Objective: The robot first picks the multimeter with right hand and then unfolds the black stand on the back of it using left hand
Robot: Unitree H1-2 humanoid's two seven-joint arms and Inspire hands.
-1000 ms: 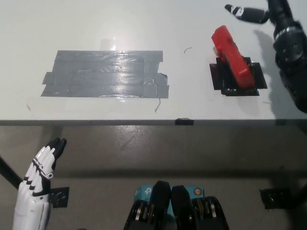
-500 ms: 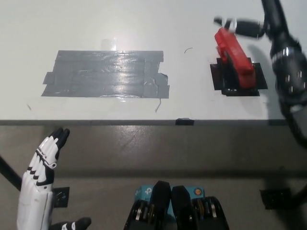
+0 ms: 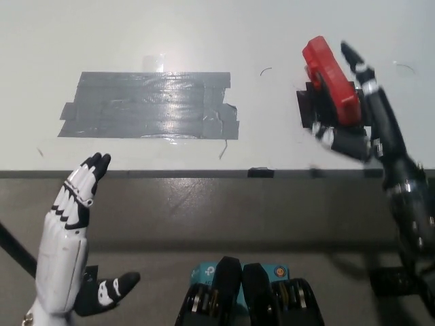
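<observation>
The red multimeter (image 3: pixel 329 81) lies tilted on a black tape patch (image 3: pixel 308 109) at the right of the white table. My black right hand (image 3: pixel 365 115) is at its near right side, open, fingers spread alongside the case and thumb reaching under its near end; none of them is closed on it. My white left hand (image 3: pixel 68 238) hangs open below the table's front edge at the lower left, fingers straight and thumb out.
A wide patch of grey tape (image 3: pixel 151 105) covers the table's middle left. The table's front edge (image 3: pixel 204 174) runs across the picture, with a small black tape tab (image 3: pixel 261 172) on it. Floor lies below.
My right hand has come down from behind the multimeter to its near right side. My left hand has risen a little toward the table edge.
</observation>
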